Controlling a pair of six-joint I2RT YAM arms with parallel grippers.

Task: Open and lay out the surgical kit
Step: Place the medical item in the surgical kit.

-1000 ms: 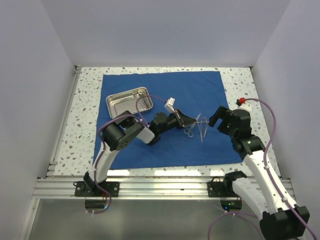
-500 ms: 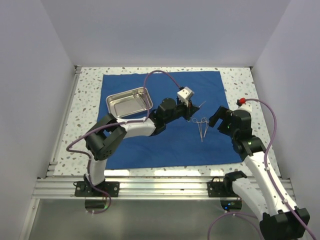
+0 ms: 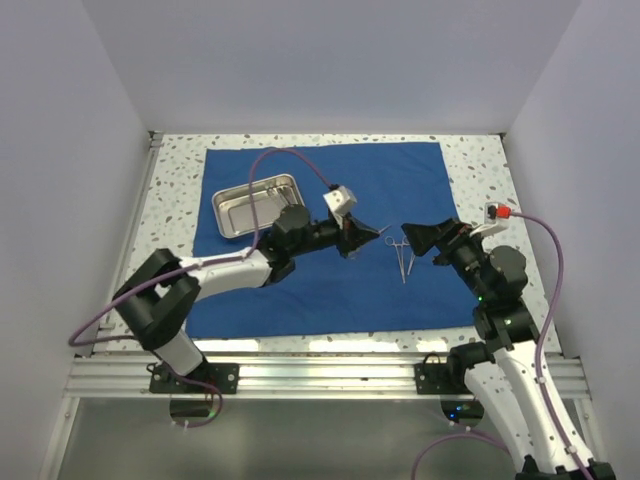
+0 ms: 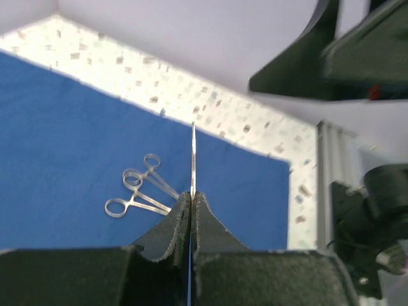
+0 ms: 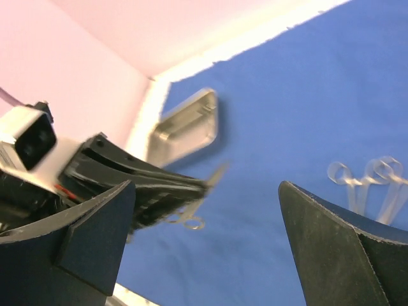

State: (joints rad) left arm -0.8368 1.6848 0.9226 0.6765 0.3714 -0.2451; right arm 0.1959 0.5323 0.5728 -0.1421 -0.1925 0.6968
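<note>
Left claw (image 3: 365, 236) clamped tight on slim silver instrument (image 3: 386, 230), tip aimed 3 o'clock, above blue cloth (image 3: 400, 180) | right claw (image 3: 424, 240) gaped wide, empty | two forceps (image 3: 402, 256) lay flat at cloth's 3 o'clock | steel tray (image 3: 235, 215) at 10 o'clock

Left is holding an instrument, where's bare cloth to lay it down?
Bare cloth: the far strip right of the tray, and the near strip. Crowded between the left gripper, clamping the instrument, and right gripper, around the two forceps.
</note>
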